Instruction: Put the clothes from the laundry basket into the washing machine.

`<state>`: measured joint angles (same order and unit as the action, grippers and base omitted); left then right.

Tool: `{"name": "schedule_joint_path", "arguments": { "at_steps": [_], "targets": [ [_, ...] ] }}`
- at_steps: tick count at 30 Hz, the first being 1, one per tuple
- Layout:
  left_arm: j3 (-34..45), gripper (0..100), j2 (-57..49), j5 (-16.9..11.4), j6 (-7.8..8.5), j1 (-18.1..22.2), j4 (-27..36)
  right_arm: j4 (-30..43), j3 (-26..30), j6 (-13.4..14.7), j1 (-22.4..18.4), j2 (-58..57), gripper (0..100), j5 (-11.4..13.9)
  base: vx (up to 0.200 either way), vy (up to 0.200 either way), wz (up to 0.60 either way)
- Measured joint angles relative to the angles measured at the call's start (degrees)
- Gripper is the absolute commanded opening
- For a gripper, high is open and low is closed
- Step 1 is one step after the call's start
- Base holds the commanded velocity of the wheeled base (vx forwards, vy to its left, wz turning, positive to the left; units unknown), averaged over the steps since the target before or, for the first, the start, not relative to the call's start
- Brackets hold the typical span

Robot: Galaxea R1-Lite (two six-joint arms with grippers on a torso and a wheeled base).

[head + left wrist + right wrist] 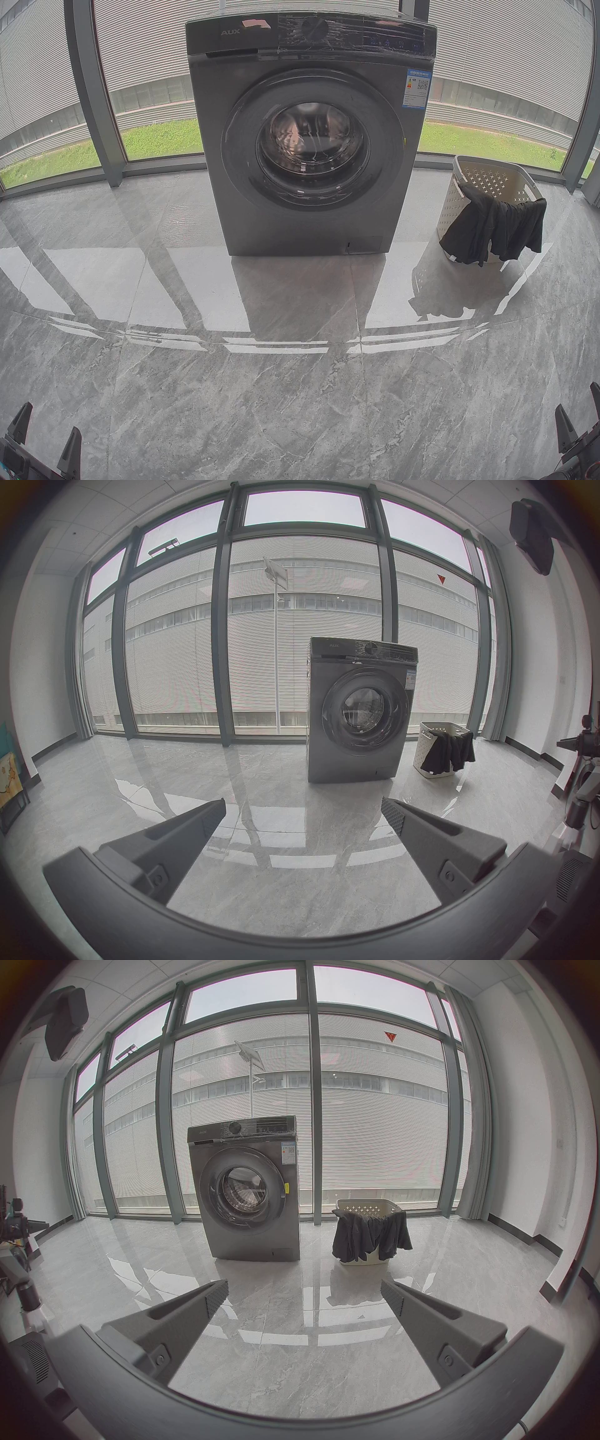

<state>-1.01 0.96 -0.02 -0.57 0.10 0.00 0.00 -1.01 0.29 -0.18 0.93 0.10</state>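
We've got one washing machine point(306, 144), door shut, and one laundry basket point(500, 170) near its right side. Dark clothes point(494, 228) hang over the basket's rim, can't tell how many pieces. Left gripper point(303, 804) and right gripper point(303, 1284) both spread wide, empty.

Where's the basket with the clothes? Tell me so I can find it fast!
Find the big grey washing machine standing before the tall windows. On the floor to its right, seen from the robot, sits the pale laundry basket with holes in its walls. Only it has dark clothes hanging over its front rim.
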Motion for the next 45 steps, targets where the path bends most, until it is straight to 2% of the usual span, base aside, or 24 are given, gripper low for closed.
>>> {"name": "schedule_joint_path", "arguments": {
  "at_steps": [10,23,45],
  "targets": [
    [0.0,100,0.0,-0.1,-0.07,0.0,0.0,0.0,0.0,-0.3,0.0,0.0,100,0.3,0.0,0.0,0.0],
    [0.0,100,0.0,0.0,-0.65,0.0,0.0,0.0,0.0,-0.3,0.0,0.0,100,0.3,0.2,0.0,0.0],
    [0.0,100,0.0,-0.1,-0.73,-0.1,-0.1,0.0,0.0,-0.4,0.0,0.0,100,0.3,0.2,0.0,0.0]
  ]
}}
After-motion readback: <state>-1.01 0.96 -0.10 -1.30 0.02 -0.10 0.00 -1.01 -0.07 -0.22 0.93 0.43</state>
